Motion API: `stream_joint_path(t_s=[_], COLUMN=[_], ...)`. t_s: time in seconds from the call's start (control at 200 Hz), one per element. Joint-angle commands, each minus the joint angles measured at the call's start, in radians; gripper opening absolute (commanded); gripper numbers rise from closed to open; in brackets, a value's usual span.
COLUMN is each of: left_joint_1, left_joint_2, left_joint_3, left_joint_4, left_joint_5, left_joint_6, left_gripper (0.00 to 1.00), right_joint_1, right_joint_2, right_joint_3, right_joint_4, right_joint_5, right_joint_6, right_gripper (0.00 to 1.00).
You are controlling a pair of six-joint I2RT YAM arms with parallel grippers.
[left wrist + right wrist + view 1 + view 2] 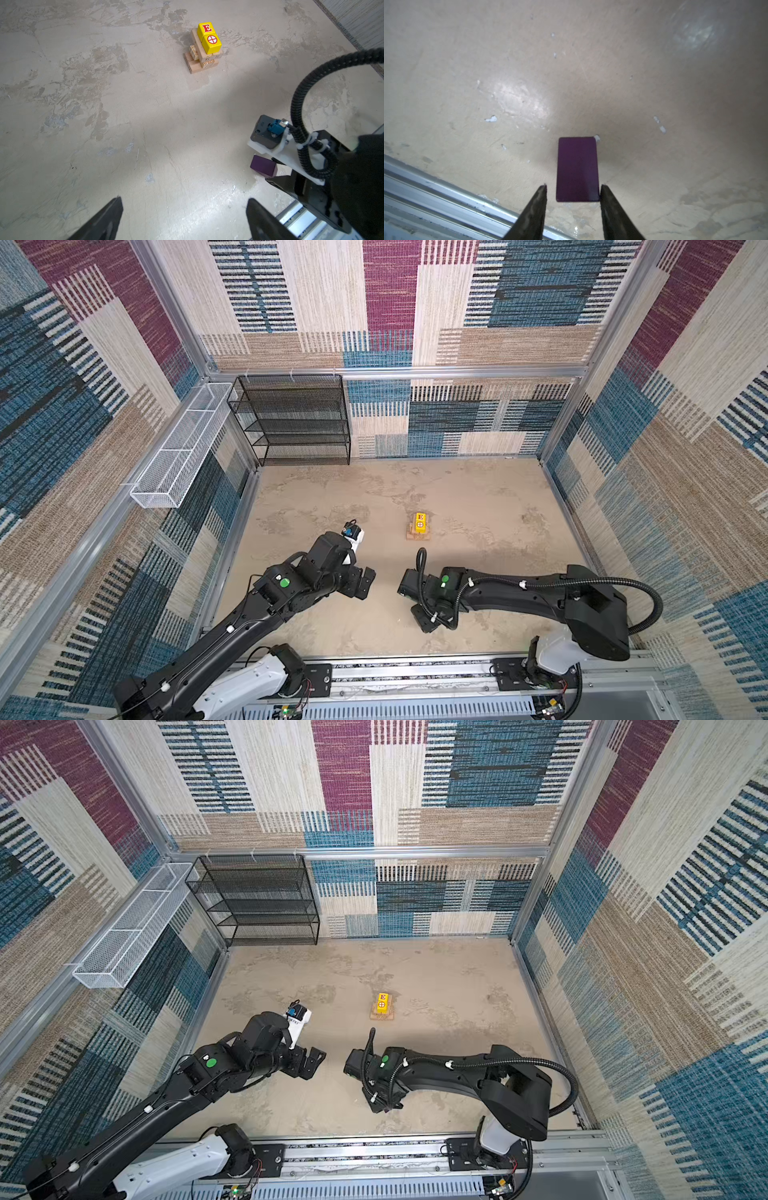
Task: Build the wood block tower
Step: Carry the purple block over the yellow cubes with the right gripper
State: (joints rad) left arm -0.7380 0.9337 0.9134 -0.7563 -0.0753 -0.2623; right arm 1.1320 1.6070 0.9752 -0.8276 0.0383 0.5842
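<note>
My right claw (pixel 573 186) straddles the purple wedge (pixel 577 162), jaws apart, not yet clamped. It looks light, stiff and slick, so I'd pinch its flat sides.

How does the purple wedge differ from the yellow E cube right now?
The purple wedge is plain; the yellow E cube bears a red letter. The wedge lies on the table, between the fingers of the right pincer; the cube sits atop the plank stack. Both are small painted blocks.
</note>
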Motion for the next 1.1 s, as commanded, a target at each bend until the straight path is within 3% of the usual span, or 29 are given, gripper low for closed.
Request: stream_joint_path(t_s=[0.0,0.326,0.626,0.902,1.097], left_joint_1=[0.000,0.000,0.001,0.000,0.000], left_joint_2=[-0.006,-0.008,-0.024,-0.002,0.028], left_joint_3=[-0.002,-0.005,-0.008,-0.049,-0.049], left_joint_4=[-0.003,-0.003,0.001,0.082,0.137], left_joint_5=[-0.006,0.002,0.005,0.037,0.042], left_joint_6=[0.006,0.003,-0.008,-0.115,-0.146], left_gripper=[0.97,0.97,0.97,0.97,0.97], right_joint_1=[0.000,0.000,0.000,-0.010,-0.106], right_joint_2=[0.014,0.014,0.011,0.032,0.101], right_joint_3=[0.004,0.006,0.089,0.419,0.577], right_joint_4=[-0.002,0.009,-0.059,-0.233,-0.363], right_joint_5=[0.028,0.028,0.040,0.170,0.266], right_joint_6=[-0.006,-0.017,0.006,0.073,0.138], right_gripper=[0.44,0.35,0.00,0.00,0.00])
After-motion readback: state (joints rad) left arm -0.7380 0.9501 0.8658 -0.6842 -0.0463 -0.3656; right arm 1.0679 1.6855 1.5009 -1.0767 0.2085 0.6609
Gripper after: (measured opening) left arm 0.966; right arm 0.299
